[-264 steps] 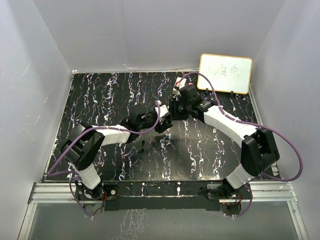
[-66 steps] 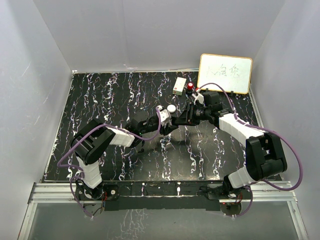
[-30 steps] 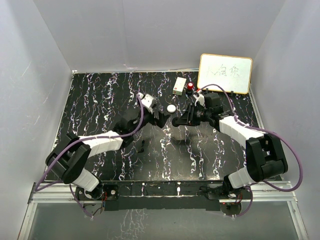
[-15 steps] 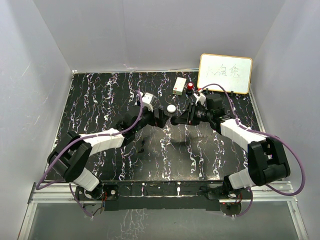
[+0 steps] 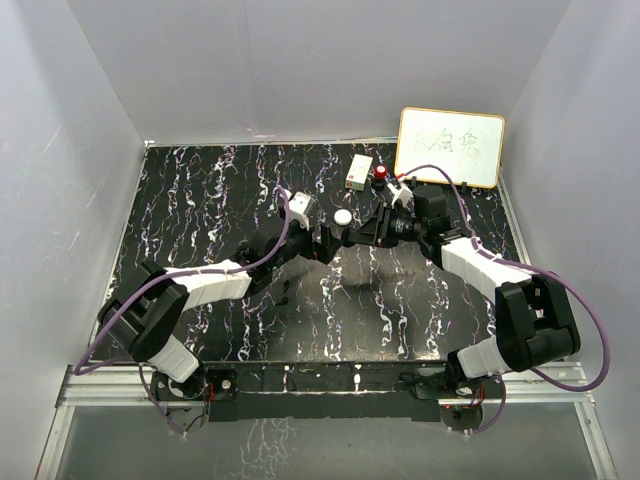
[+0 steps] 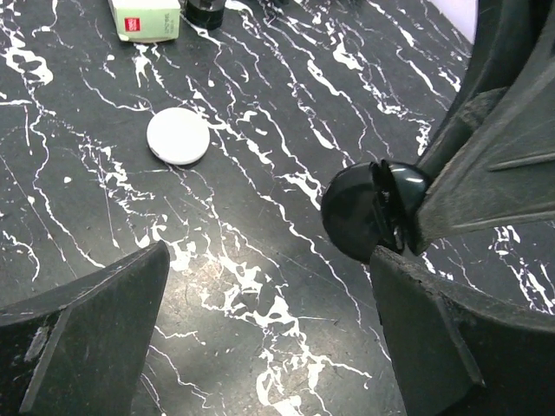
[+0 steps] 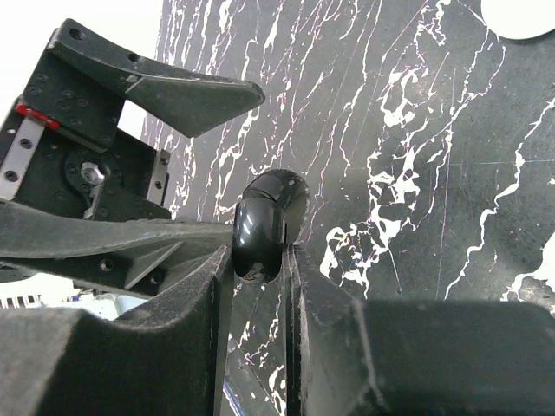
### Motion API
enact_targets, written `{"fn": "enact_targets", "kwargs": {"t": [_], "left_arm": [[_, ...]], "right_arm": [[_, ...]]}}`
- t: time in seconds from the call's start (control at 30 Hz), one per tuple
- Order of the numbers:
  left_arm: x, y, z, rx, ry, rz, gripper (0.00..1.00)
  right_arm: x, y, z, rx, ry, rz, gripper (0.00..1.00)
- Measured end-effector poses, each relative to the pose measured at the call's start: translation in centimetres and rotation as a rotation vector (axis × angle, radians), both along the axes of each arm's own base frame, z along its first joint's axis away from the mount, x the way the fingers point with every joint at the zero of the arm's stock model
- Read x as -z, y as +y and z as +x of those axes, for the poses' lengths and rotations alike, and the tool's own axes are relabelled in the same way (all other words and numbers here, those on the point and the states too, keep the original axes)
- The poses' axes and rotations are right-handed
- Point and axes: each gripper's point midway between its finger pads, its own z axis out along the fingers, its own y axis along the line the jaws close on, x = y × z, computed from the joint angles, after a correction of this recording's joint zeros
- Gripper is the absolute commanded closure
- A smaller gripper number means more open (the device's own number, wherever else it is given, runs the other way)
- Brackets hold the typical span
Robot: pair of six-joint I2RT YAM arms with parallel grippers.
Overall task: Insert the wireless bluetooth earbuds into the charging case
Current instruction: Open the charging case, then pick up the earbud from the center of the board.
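My right gripper (image 5: 347, 239) is shut on the black round charging case (image 7: 264, 224), holding it on edge above the table with the seam facing the left arm. My left gripper (image 5: 324, 243) stands wide open right in front of it. In the left wrist view the case (image 6: 366, 211) hangs just beyond that gripper's right finger (image 6: 460, 338), and nothing lies between the jaws (image 6: 269, 260). A tiny dark shape on the table beside the left forearm looks like the earbuds (image 5: 285, 291), but it is too small to be sure.
A white round puck (image 5: 343, 216) (image 6: 178, 136) lies on the marbled table behind the grippers. A green-and-white box (image 5: 359, 172) and a small red-topped object (image 5: 381, 175) stand further back. A whiteboard (image 5: 450, 147) leans at the back right.
My open left gripper has shifted only a little and is close against the case. The right gripper has kept its hold and barely shifted.
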Motion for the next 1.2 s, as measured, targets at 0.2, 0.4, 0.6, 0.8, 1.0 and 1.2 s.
{"fn": "enact_targets", "kwargs": {"t": [0.2, 0.4, 0.6, 0.8, 1.0, 1.2], "left_arm": [[2.1, 0.0, 0.1, -0.005, 0.036, 0.033, 0.01], [3.2, -0.2, 0.3, -0.005, 0.053, 0.045, 0.01], [2.8, -0.3, 0.5, -0.007, 0.042, 0.030, 0.01], [2.4, -0.4, 0.6, -0.009, 0.030, 0.020, 0.01], [2.8, 0.2, 0.9, -0.047, 0.040, 0.038, 0.01], [1.9, 5.4, -0.2, -0.219, 0.049, 0.101, 0.01]], "right_arm": [[-0.2, 0.2, -0.2, -0.017, -0.003, 0.020, 1.00], [-1.3, 0.5, -0.8, -0.043, -0.027, 0.055, 1.00], [-1.1, 0.8, -1.9, -0.073, 0.008, 0.104, 1.00], [-1.5, 1.1, -2.3, -0.094, 0.014, 0.136, 1.00], [-2.0, 1.3, -2.1, -0.092, 0.021, 0.163, 1.00], [-2.2, 1.6, -2.2, -0.087, 0.068, 0.206, 1.00]]}}
